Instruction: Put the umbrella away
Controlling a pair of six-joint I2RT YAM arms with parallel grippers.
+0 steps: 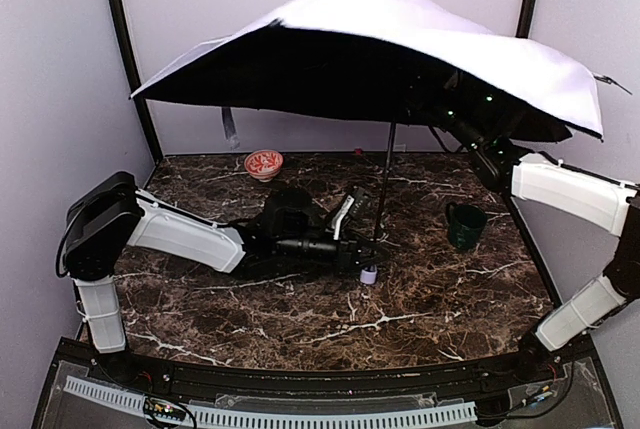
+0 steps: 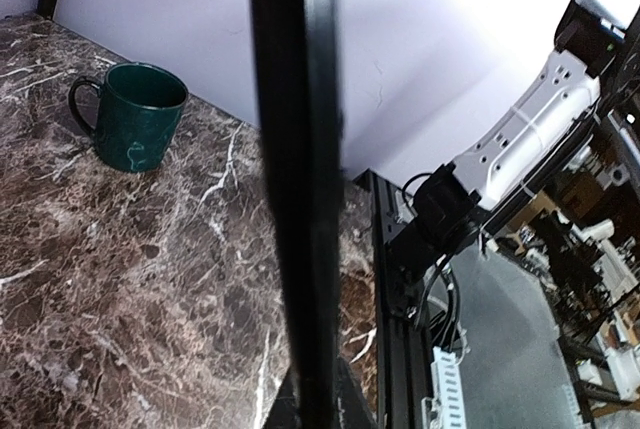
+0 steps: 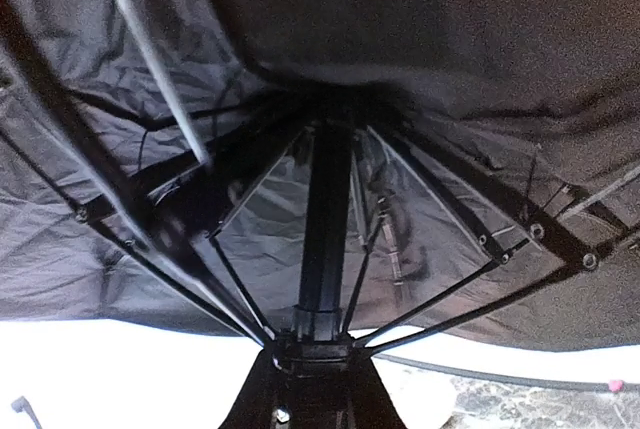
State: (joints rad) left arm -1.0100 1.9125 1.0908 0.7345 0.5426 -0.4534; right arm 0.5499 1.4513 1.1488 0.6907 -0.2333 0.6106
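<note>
The umbrella [image 1: 400, 24] stands open over the table, pale lavender on top and black inside. Its thin black shaft [image 1: 384, 184] slants down to a small lavender handle [image 1: 369, 275] resting on the marble. My left gripper [image 1: 358, 252] is shut on the shaft just above the handle. In the left wrist view the shaft [image 2: 300, 199] rises straight out of that gripper [image 2: 312, 404]. My right gripper [image 1: 425, 104] reaches up under the canopy. In the right wrist view it [image 3: 318, 369] is closed around the runner [image 3: 320, 334] where the ribs meet the shaft.
A dark green mug [image 1: 465, 225] stands right of the shaft, but left of it in the left wrist view [image 2: 135, 114]. A red patterned bowl [image 1: 263, 163] sits at the back left. The canopy spans almost wall to wall, close to the black corner posts [image 1: 128, 59].
</note>
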